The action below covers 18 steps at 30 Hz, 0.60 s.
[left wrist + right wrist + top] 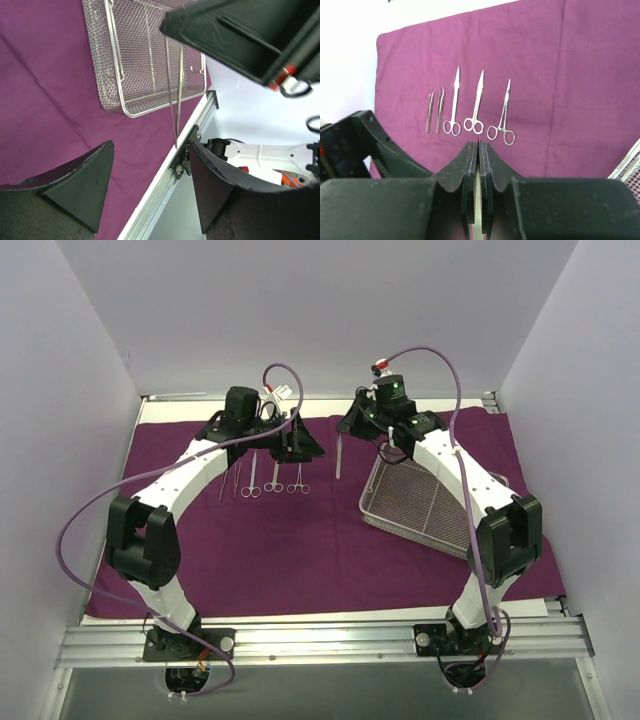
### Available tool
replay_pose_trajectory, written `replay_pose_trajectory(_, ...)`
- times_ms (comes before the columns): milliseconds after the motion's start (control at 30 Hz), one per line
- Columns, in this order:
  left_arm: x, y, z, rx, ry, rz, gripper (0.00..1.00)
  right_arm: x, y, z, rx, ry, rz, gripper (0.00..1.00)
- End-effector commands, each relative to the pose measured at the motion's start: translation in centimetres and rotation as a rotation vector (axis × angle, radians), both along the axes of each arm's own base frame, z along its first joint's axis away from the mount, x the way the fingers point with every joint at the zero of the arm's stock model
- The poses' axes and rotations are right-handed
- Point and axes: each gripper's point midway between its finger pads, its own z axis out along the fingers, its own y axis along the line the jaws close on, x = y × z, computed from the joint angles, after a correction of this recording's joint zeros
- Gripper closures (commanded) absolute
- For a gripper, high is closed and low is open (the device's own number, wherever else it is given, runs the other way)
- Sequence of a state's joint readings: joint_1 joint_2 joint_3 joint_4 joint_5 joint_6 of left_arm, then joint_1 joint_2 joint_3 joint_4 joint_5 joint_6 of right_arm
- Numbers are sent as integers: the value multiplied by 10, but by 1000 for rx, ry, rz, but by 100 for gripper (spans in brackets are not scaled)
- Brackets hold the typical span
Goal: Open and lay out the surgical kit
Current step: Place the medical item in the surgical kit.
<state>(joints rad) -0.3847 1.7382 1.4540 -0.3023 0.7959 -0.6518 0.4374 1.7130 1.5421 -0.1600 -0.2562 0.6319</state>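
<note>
The dark purple cloth wrap (pixel 300 550) lies opened out flat over the worktop (pixel 180 410), covering nearly all of it. In the overhead view, with 12 o'clock at the far wall, the wire-mesh tray (pixel 410 505) sits on the cloth at about 3 o'clock from the cloth's centre. It is turned askew to the cloth's edges and partly under the right arm.

Five instruments lie side by side in a row on the cloth at about 11 o'clock from its centre, handles toward the near edge, none touching its neighbour. From the right wrist view they read left to right: two slim tweezers (pixel 429 106) (pixel 440 102) close together, then three scissor-handled instruments (pixel 454 107) (pixel 476 102) (pixel 503 117) with ring handles.

The right hand (pixel 478 145) hangs above the cloth at about 12 o'clock, between the row and the tray. Its fingers are pressed together on a thin silver strip (pixel 477 222), which hangs downward, tip above the cloth. In the left wrist view the strip shows two narrow blades meeting at the bottom, so it is probably another pair of tweezers, though the frames show it too thin to be sure.

The left hand (pixel 151 147) hovers just beyond the row, facing 3 o'clock toward the tray. Its fingers (pixel 80 190) stand wide apart with nothing between them.
</note>
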Motion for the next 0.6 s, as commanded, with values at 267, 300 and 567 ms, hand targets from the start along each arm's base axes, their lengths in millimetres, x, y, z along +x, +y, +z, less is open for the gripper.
replay_pose_trajectory(267,5,-29,4,20,-54,-9,30,-1,26,28,74,-47,5,100)
replay_pose_trajectory(300,5,-29,3,23,-52,-7,30,-2,26,26,72,-43,5,100)
replay_pose_trajectory(567,4,-33,-1,16,-44,-10,31,-5,31,25,86,-39,23,100)
